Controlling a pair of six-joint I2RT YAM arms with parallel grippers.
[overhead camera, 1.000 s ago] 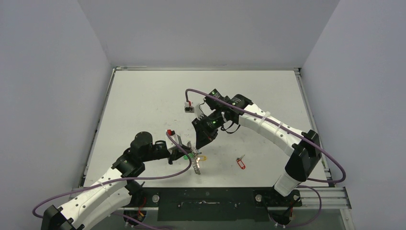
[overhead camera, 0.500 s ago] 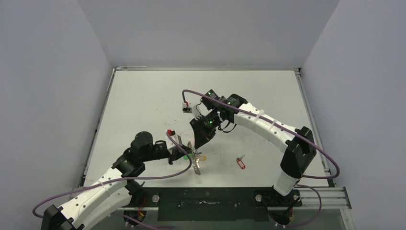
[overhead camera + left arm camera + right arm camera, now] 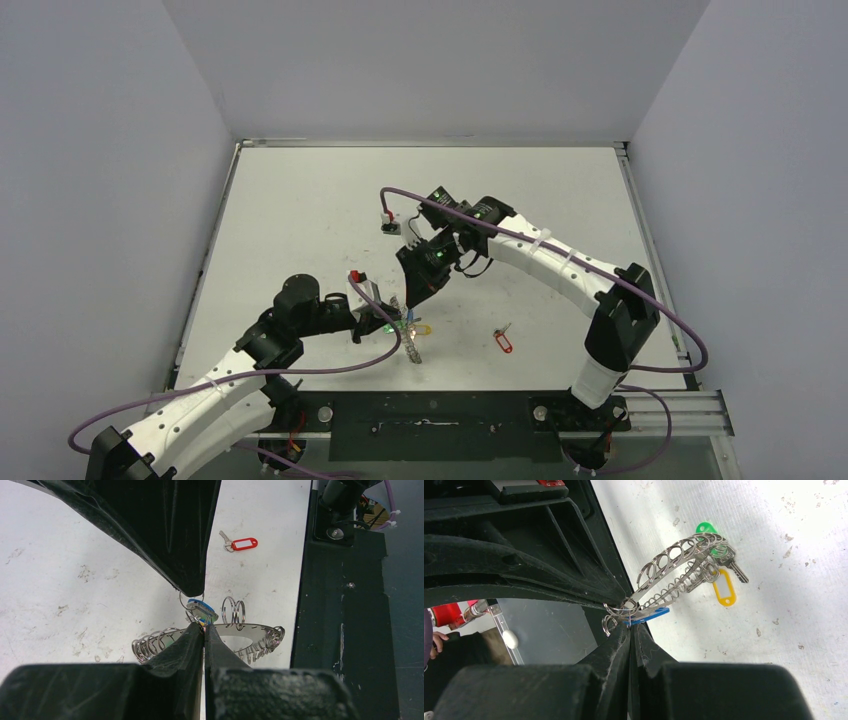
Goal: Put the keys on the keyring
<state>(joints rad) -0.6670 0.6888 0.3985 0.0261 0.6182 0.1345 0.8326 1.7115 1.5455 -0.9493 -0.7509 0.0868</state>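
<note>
The keyring (image 3: 252, 631), a flat grey ring edged with wire loops, hangs tilted above the table with my left gripper (image 3: 204, 628) shut on its near rim. A key with a blue tag (image 3: 650, 615) sits at that same rim, and my right gripper (image 3: 630, 625) comes down from above, shut on its small wire ring. The two grippers meet tip to tip in the top view, left gripper (image 3: 398, 322) and right gripper (image 3: 412, 308). The other key, with a red tag (image 3: 503, 341), lies loose on the table to the right, also visible as the red-tagged key (image 3: 241, 543).
A green tag (image 3: 705, 528) and a yellow tag (image 3: 724, 589) with its key hang from the far side of the keyring. The black front rail (image 3: 345, 605) runs close beside the keyring. Grey walls enclose the white table (image 3: 300, 210).
My right arm has shifted slightly left and down, closing on the keyring's rim. The left arm and the keyring have stayed put, and so has the red-tagged key.
</note>
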